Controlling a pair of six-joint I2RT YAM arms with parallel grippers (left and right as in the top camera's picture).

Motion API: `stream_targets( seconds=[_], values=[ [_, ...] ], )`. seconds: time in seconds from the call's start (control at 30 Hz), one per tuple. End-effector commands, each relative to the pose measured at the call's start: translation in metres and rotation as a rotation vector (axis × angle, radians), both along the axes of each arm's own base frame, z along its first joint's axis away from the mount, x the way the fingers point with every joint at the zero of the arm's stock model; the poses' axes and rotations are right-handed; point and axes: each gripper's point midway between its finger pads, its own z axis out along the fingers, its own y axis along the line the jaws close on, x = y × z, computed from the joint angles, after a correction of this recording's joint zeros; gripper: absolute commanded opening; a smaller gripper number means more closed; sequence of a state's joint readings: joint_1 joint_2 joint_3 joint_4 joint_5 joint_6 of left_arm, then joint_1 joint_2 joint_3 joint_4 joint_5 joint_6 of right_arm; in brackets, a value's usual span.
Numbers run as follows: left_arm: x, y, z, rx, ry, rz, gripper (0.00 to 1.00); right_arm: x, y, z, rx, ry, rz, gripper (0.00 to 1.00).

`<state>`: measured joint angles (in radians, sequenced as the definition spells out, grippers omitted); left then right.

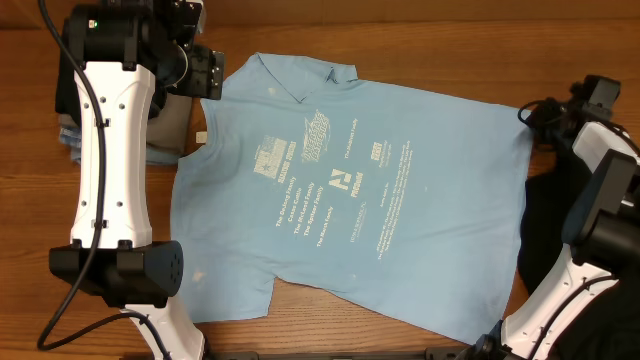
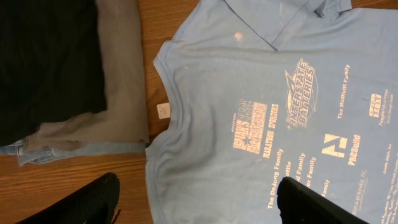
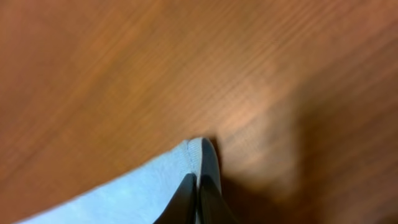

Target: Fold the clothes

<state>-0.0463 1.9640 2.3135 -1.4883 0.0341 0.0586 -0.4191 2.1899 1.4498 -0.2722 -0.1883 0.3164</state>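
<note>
Pinching an edge of the T-shirt (image 1: 350,190) over the table (image 3: 124,62), the right hand (image 3: 198,182) is closed tight on it; the left hand (image 2: 199,202) hangs spread wide, empty, T-shirt beneath it.

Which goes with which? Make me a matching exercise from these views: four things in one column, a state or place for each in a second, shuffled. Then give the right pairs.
Things
1. T-shirt
2. left gripper
3. right gripper
4. grey garment

States or places
A. shut on the T-shirt's edge
B. lies beside the T-shirt's collar, partly under a dark cloth
C. spread flat, print up, on the table
D. open, holding nothing

Pairs: 1-C, 2-D, 3-A, 4-B.
</note>
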Motion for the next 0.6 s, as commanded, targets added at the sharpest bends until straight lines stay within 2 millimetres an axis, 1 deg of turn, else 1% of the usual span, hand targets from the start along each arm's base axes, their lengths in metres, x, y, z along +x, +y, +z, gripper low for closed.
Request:
stream_targets(
  seconds=[0.0, 0.13, 0.17, 0.27, 0.3, 0.33, 0.37, 0.4, 0.43, 0.47, 0.5, 0.57],
  values=[
    [0.002, -0.007, -0.001, -0.009, 0.001, -0.027, 0.84, 0.026, -0.006, 0.019, 0.024, -0.131, -0.053, 0.04],
    [0.001, -0.009, -0.001, -0.009, 0.004, -0.031, 0.84, 0.048, -0.015, 0.047, -0.011, -0.241, -0.059, 0.04],
    [0.001, -0.010, -0.001, -0.009, 0.003, -0.034, 0.84, 0.054, -0.018, 0.057, -0.022, -0.267, -0.058, 0.04],
    [0.001, -0.013, -0.001, -0.009, 0.002, -0.041, 0.84, 0.065, -0.023, 0.077, -0.044, -0.314, -0.053, 0.04],
    [0.001, -0.014, -0.001, -0.009, 0.002, -0.043, 0.84, 0.068, -0.024, 0.083, -0.048, -0.324, -0.052, 0.06],
    [0.001, -0.014, -0.001, -0.009, 0.000, -0.045, 0.84, 0.069, -0.025, 0.086, -0.049, -0.326, -0.052, 0.19],
    [0.002, -0.015, -0.001, -0.009, 0.000, -0.046, 0.84, 0.069, -0.024, 0.088, -0.045, -0.324, -0.049, 0.59],
    [0.001, -0.015, -0.001, -0.009, 0.000, -0.047, 0.84, 0.070, -0.022, 0.089, -0.035, -0.318, -0.042, 0.80],
    [0.001, -0.016, -0.001, -0.009, 0.000, -0.047, 0.85, 0.069, -0.020, 0.089, -0.023, -0.307, -0.036, 0.95],
    [0.002, -0.015, -0.001, -0.009, 0.000, -0.047, 0.87, 0.067, -0.019, 0.089, -0.016, -0.296, -0.027, 1.00],
    [0.002, -0.015, -0.001, -0.009, -0.001, -0.047, 0.88, 0.066, -0.019, 0.090, -0.006, -0.289, -0.023, 1.00],
    [0.004, -0.016, 0.000, -0.007, -0.009, -0.052, 0.90, 0.062, -0.012, 0.099, 0.025, -0.281, 0.022, 1.00]
  ],
)
